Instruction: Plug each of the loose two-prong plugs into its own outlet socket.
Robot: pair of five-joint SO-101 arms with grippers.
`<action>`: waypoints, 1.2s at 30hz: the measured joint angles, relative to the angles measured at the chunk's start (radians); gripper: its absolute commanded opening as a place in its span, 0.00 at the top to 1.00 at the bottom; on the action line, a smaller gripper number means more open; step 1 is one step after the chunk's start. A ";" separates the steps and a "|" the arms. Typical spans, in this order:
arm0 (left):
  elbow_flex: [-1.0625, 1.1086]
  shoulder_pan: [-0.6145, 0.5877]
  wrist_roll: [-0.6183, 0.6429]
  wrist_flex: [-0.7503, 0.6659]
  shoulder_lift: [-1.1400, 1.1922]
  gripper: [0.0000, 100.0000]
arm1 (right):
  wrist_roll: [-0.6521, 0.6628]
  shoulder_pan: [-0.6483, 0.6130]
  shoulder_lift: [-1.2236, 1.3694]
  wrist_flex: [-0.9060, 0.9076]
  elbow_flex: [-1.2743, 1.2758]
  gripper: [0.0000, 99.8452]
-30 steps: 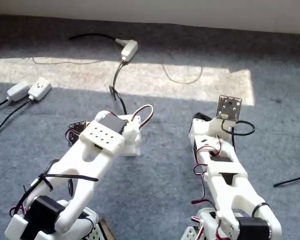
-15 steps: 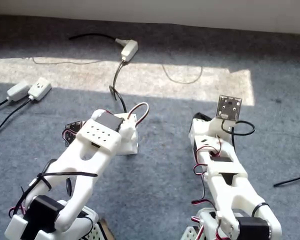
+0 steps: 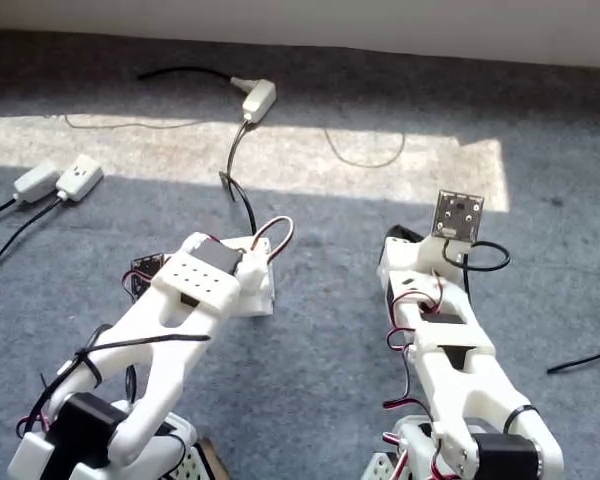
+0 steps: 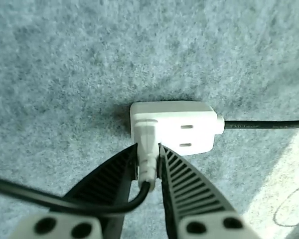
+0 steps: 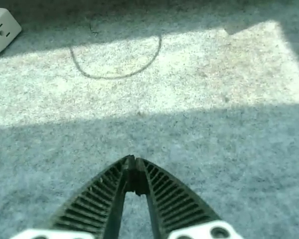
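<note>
The left gripper (image 4: pixel 148 155) was clamped on a white plug (image 4: pixel 146 142). The plug's front end touched the side of a white outlet block (image 4: pixel 182 124) lying on the grey carpet (image 4: pixel 65 59), and its prongs were hidden. A black cord (image 4: pixel 269 125) ran from the block's far end. The right gripper (image 5: pixel 134 172) was closed on nothing, above the carpet. From above, a second outlet block (image 3: pixel 257 98) lay toward twelve o'clock, and two white cord ends (image 3: pixel 80 176) sat side by side toward ten o'clock.
</note>
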 measured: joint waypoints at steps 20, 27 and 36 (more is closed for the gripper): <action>0.083 0.005 -0.002 -0.035 -0.015 0.99 | -0.006 0.000 0.000 0.000 0.000 0.99; 0.058 0.005 -0.002 -0.034 -0.008 0.99 | -0.006 0.000 0.000 0.000 0.000 0.99; 0.023 0.002 0.002 -0.028 -0.075 0.99 | -0.006 0.000 0.000 0.000 0.000 0.99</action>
